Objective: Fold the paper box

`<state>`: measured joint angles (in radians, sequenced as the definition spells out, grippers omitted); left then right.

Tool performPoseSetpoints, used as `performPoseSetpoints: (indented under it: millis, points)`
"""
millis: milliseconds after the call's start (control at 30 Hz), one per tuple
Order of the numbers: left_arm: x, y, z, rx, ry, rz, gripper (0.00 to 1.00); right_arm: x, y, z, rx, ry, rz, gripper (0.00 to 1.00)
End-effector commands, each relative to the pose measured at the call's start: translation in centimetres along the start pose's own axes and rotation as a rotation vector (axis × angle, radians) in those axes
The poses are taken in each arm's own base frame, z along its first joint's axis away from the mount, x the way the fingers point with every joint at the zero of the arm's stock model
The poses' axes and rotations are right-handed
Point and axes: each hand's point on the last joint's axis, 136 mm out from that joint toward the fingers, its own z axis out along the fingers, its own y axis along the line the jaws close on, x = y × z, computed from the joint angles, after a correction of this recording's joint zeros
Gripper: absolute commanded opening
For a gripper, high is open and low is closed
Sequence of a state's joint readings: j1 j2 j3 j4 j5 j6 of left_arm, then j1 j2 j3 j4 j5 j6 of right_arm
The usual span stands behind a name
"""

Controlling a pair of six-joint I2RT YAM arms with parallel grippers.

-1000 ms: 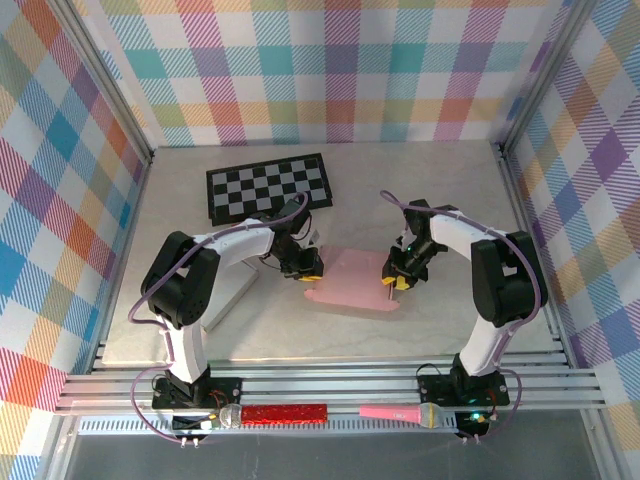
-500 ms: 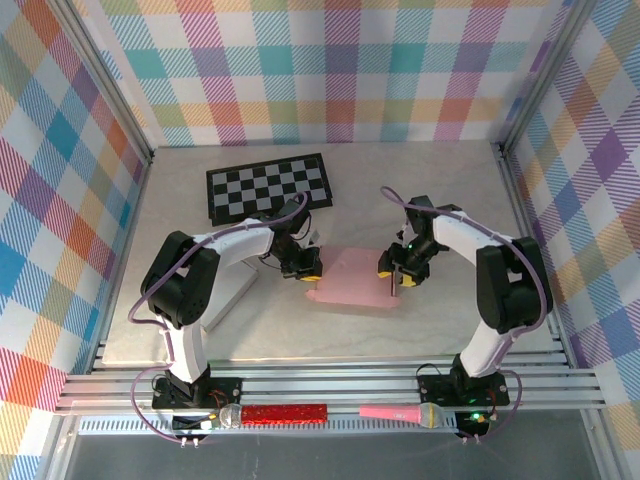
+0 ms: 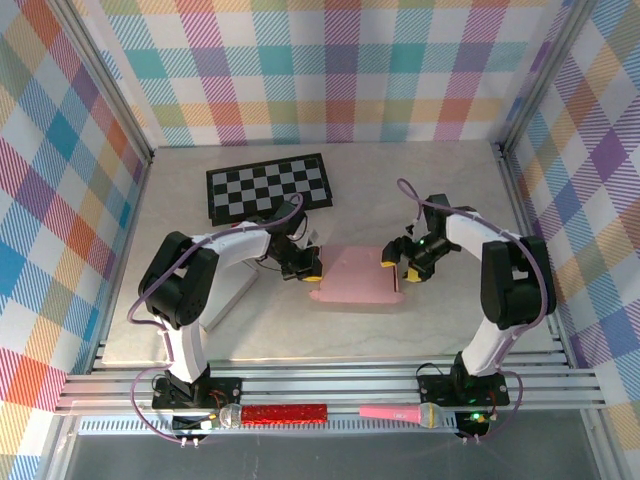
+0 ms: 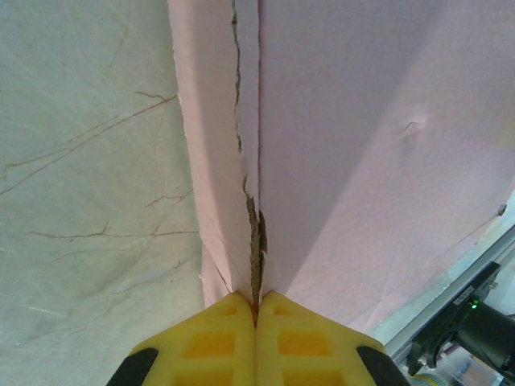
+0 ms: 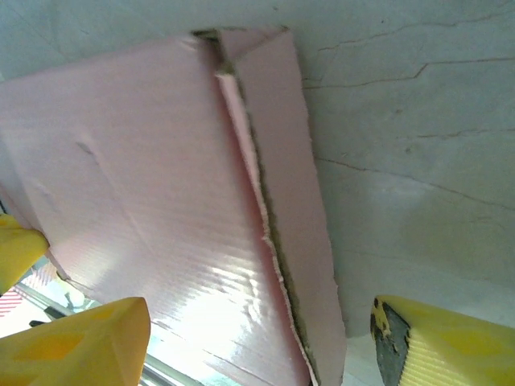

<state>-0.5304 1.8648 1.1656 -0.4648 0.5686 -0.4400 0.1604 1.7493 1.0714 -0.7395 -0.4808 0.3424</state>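
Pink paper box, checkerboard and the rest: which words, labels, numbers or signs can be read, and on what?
None can be read.
The pink paper box is plain in all three views.
The checkerboard bears only black and white squares.
The red bar and pink microphone are too small to tell.

Left tool (image 4: pixel 256 304) tight, right tool (image 5: pixel 257 342) wide

The flat pink cardboard box (image 4: pixel 362 145) runs out of frame ahead of the left tool (image 4: pixel 256 299), whose yellow fingers (image 4: pixel 209 346) the bottom edge crops. At the right tool (image 5: pixel 261 310), the box's near end is cut off likewise.
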Motion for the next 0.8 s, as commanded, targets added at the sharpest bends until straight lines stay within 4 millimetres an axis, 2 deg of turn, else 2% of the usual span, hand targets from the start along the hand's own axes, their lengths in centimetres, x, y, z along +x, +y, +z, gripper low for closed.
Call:
performPoseSetpoints:
  millis: [0,433,633,767]
  points:
    - [0.0,0.4,-0.6,0.029,-0.012,-0.040,0.00,-0.3,1.1,0.6,-0.072,0.021,-0.041,0.74]
    - [-0.8,2.5,-0.8,0.135,-0.023,-0.152,0.00,-1.8,4.5,1.5,-0.301,-0.009,-0.073,0.78]
    - [-1.5,2.5,-0.9,0.153,-0.036,-0.174,0.00,-1.3,6.5,2.2,-0.383,0.020,-0.075,0.74]
    - [-2.0,2.2,-1.0,0.159,-0.043,-0.164,0.01,-1.5,7.5,2.0,-0.418,0.006,-0.065,0.70]
